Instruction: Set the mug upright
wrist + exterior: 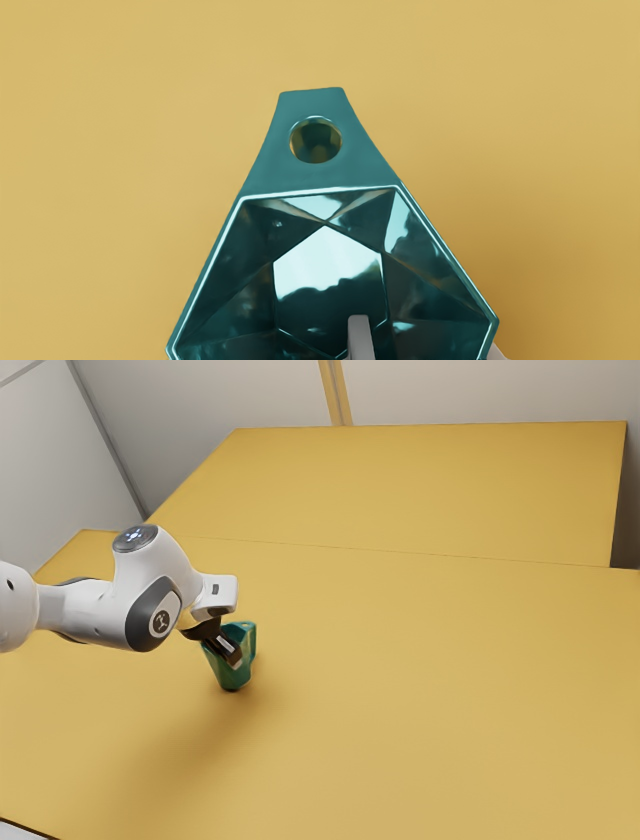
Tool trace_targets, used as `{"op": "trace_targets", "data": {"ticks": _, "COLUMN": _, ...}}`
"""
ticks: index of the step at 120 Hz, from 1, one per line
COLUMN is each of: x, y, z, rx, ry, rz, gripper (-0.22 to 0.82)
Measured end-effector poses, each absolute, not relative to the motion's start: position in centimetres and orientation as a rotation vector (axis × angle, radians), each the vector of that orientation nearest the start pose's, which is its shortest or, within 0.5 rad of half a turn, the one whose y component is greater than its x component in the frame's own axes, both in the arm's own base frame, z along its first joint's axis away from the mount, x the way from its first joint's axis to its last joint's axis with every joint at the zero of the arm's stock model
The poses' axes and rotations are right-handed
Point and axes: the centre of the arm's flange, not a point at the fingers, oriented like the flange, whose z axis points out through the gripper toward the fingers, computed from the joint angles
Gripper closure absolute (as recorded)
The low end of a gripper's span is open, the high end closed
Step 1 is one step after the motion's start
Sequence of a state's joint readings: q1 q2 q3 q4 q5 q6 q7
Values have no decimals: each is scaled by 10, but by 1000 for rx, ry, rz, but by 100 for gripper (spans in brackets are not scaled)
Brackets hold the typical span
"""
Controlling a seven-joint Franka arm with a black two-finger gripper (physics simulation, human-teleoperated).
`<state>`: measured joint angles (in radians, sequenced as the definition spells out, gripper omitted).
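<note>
Exterior view: at the tip of gripper [234, 655], mug [234, 677] with mouth up, narrow base down. Cannot tell gripper open from closed. Probably light, stiff, slick on its facets; best held by wall [434, 305], clear of handle [312, 175].

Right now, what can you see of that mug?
The mug is glossy teal, perhaps glazed ceramic or metal, with faceted walls and an angular rim. A flat tab with a round hole looks like its handle. It appears narrow end down at the yellow table, mouth facing the pincer; any tilt is hard to judge. One finger shows over its mouth, another outside; contact is unclear.
</note>
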<state>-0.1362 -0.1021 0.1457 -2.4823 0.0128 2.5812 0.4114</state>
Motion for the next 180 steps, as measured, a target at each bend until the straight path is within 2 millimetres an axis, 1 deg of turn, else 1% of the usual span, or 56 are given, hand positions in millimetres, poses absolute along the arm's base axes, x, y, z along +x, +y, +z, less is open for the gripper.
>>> {"op": "trace_targets", "data": {"ticks": 24, "x": 483, "y": 4, "z": 349, "rx": -3024, "ry": 638, "rz": -309, "gripper": 33}}
{"op": "trace_targets", "data": {"ticks": 43, "x": 484, "y": 4, "z": 353, "rx": -3013, "ry": 654, "rz": -319, "gripper": 20}}
{"op": "trace_targets", "data": {"ticks": 57, "x": 485, "y": 3, "z": 361, "rx": -3005, "ry": 660, "rz": -339, "gripper": 13}}
{"op": "trace_targets", "data": {"ticks": 76, "x": 487, "y": 3, "z": 373, "rx": -2993, "ry": 670, "rz": -363, "gripper": 7}}
{"op": "trace_targets", "data": {"ticks": 84, "x": 489, "y": 3, "z": 383, "rx": -2984, "ry": 674, "rz": -379, "gripper": 5}}
{"op": "trace_targets", "data": {"ticks": 98, "x": 500, "y": -3, "z": 415, "rx": -2964, "ry": 686, "rz": -423, "gripper": 3}}
{"op": "trace_targets", "data": {"ticks": 112, "x": 510, "y": -3, "z": 445, "rx": -2956, "ry": 677, "rz": -444, "gripper": 2}}
{"op": "trace_targets", "data": {"ticks": 120, "x": 524, "y": -2, "z": 469, "rx": -2957, "ry": 660, "rz": -439, "gripper": 1}}
{"op": "trace_targets", "data": {"ticks": 129, "x": 552, "y": -2, "z": 492, "rx": -2972, "ry": 629, "rz": -399, "gripper": 1}}
{"op": "trace_targets", "data": {"ticks": 137, "x": 571, "y": -4, "z": 508, "rx": -3002, "ry": 593, "rz": -346, "gripper": 1}}
{"op": "trace_targets", "data": {"ticks": 144, "x": 580, "y": -5, "z": 520, "rx": -3029, "ry": 562, "rz": -293, "gripper": 1}}
{"op": "trace_targets", "data": {"ticks": 158, "x": 583, "y": -8, "z": 526, "rx": -3075, "ry": 513, "rz": -165, "gripper": 0}}
{"op": "trace_targets", "data": {"ticks": 180, "x": 575, "y": -12, "z": 520, "rx": -3110, "ry": 457, "rz": -12, "gripper": 0}}
